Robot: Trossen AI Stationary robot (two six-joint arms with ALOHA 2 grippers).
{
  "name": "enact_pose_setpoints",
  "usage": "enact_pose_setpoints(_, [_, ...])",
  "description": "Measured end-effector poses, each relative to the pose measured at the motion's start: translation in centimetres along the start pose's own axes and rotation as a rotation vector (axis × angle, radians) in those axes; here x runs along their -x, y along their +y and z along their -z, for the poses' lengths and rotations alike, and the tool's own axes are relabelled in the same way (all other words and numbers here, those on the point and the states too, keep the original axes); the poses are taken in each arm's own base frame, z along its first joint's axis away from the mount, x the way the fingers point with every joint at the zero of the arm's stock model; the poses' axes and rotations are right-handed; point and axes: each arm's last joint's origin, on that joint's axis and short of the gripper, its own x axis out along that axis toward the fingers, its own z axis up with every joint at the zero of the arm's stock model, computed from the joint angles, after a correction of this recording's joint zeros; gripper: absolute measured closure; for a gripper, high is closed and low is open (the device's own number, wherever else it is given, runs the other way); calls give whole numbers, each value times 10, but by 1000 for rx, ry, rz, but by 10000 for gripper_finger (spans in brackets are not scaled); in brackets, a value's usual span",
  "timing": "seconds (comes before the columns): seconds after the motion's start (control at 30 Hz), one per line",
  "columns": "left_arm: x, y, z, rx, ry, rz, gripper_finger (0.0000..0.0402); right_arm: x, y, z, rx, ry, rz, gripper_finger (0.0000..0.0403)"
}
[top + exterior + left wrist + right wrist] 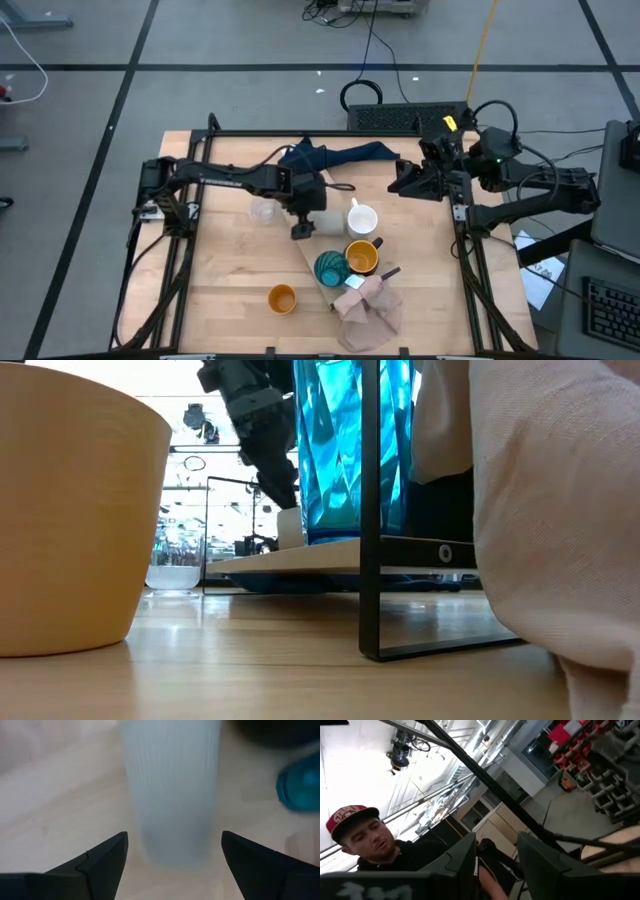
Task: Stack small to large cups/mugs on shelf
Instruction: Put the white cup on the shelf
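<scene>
My left gripper (302, 228) hangs open over the table's middle, slanting down. In the left wrist view its fingers (105, 857) stand on either side of the ribbed beige-grey cup (172, 790), with gaps on both sides. That cup (325, 220) is beside the white mug (362, 218). The teal cup (350, 450) stands on the pale wood shelf (330, 555). The mustard-yellow mug (362, 257) is next to the teal cup (331, 268). The orange cup (282, 298) and the clear glass (264, 212) stand on the table. My right gripper (497, 862) is raised at the right edge, open, holding nothing.
A dark blue cloth (335, 155) lies at the table's far side, and a pinkish-beige cloth (368, 308) lies at the shelf's near end. A black frame post (370, 510) carries the shelf. A person (375, 845) shows beyond the table in the right wrist view.
</scene>
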Motion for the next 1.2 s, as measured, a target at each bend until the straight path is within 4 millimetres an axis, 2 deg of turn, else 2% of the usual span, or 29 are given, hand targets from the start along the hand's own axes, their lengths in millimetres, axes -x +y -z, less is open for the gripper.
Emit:
enact_pose_setpoints(0.23, [-1, 1, 1, 2, 5, 11, 80, -1, -9, 9, -40, 14, 0, 266])
enact_pose_setpoints(0.47, [-1, 2, -1, 16, -14, 13, 80, 0, -8, 8, -14, -35, -75, 266])
enact_pose_setpoints(0.8, [-1, 2, -3, 27, -32, 12, 80, 0, -9, 9, -20, -38, -81, 266])
enact_pose_setpoints(1.2, [-25, 5, 4, 109, 23, 20, 80, 0, -6, 8, -18, -58, -95, 266])
